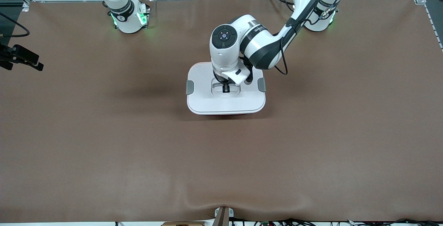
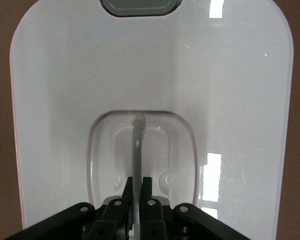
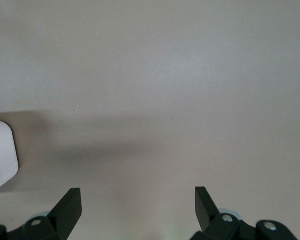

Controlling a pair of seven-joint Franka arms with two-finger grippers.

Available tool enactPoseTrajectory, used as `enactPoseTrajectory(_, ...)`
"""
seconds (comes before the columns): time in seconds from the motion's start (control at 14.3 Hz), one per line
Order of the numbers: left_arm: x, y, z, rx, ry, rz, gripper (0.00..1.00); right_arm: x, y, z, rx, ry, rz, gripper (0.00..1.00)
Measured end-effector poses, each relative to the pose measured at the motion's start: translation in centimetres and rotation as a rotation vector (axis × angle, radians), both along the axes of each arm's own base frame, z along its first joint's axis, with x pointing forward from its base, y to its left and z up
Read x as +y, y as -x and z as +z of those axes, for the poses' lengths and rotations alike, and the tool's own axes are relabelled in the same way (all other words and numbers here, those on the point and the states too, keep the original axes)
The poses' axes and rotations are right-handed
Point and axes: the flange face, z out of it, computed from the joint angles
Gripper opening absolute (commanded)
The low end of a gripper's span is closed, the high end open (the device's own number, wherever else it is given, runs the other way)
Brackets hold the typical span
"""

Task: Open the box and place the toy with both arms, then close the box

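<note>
The box stands in the middle of the table with its white lid [image 1: 207, 102] on, and the lid hides the tub beneath. Grey clips [image 1: 190, 87] sit at both short ends. My left gripper [image 1: 226, 88] comes straight down into the lid's recess and is shut on the thin grey handle [image 2: 138, 142], which runs up between its fingers [image 2: 138, 182]. My right gripper [image 3: 138, 197] is open and empty over bare table, with a corner of the white lid [image 3: 1, 152] at that view's edge. It is at the left edge of the front view. The toy is not in view.
The brown table mat [image 1: 311, 143] spreads around the box. My right gripper juts in at the right arm's end of the table. Both arm bases [image 1: 128, 18] stand along the edge farthest from the front camera.
</note>
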Motion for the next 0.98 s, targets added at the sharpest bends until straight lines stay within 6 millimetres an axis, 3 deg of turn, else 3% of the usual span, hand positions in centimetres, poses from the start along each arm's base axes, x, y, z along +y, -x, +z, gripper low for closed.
enactPoseTrajectory(0.28, 0.0, 0.0, -0.9, 0.011, -0.007, -0.002, 0.0, 1.8, -0.4, -0.3, -0.002, 0.0, 0.031, 1.0)
enactPoseTrajectory(0.63, -0.6, 0.6, -1.3, 0.013, -0.012, -0.018, 0.0, 0.3, -0.6, -0.7, -0.005, 0.004, 0.001, 1.0)
enactPoseTrajectory(0.98, -0.9, 1.0, -1.4, 0.003, -0.023, -0.035, 0.0, 0.4, -0.6, -0.9, 0.003, 0.003, 0.002, 1.0)
